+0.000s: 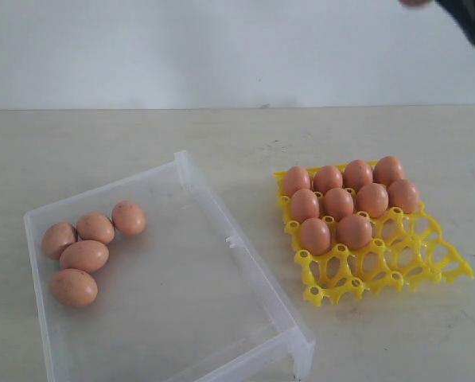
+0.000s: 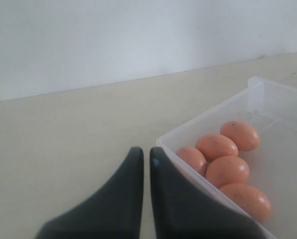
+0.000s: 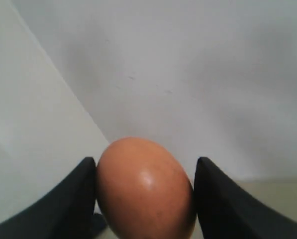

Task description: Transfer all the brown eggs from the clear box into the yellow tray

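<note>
In the right gripper (image 3: 145, 191), gripped between widely parted fingers, held up off the table: one brown egg (image 3: 143, 174). Left gripper (image 2: 146, 152) pinched shut, empty, just outside the clear box (image 1: 189, 286). Five brown eggs (image 1: 84, 255) clustered at one end of the box, ten more seated in the yellow tray (image 1: 412, 259), filling its two rows nearest the wall and part of the third.

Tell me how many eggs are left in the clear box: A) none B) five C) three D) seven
B: five eggs lie clustered at one end of the box, while the right tool grips another egg.
</note>
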`<state>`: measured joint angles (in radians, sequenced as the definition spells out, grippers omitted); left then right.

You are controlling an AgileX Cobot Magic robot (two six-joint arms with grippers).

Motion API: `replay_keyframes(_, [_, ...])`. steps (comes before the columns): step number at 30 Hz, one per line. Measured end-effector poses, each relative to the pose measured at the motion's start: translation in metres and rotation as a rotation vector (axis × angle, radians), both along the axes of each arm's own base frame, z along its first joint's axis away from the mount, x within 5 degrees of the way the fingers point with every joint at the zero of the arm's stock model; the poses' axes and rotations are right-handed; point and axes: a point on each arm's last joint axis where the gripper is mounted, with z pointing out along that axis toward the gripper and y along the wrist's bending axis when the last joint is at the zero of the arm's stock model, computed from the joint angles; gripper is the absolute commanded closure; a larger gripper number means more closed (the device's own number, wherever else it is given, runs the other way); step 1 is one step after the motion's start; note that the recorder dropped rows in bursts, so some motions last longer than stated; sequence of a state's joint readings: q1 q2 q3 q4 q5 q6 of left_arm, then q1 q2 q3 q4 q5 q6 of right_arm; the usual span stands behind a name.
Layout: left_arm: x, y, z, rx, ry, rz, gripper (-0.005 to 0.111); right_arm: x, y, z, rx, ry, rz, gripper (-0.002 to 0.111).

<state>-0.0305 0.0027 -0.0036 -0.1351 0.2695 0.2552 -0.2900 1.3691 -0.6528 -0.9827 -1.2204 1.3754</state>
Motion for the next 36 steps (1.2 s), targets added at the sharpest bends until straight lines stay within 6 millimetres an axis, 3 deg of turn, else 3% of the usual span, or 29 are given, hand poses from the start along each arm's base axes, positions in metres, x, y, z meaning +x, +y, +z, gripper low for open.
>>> replay_keyframes(6, [0.0, 0.0, 0.0, 0.0, 0.0, 0.0, 0.103, 0.0, -0.023, -0.075, -0.196, 0.242, 0.056, 0.108])
replay_keyframes(14, [0.0, 0.0, 0.0, 0.0, 0.0, 0.0, 0.103, 0.006, -0.024, -0.123, -0.28, 0.388, 0.183, 0.108])
replay_keyframes(23, [0.0, 0.0, 0.0, 0.0, 0.0, 0.0, 0.103, 0.009, -0.032, -0.14, -0.369, 0.502, 0.106, 0.108])
replay_keyframes(36, [0.0, 0.0, 0.0, 0.0, 0.0, 0.0, 0.103, 0.011, -0.034, -0.14, -0.373, 0.508, 0.087, 0.108])
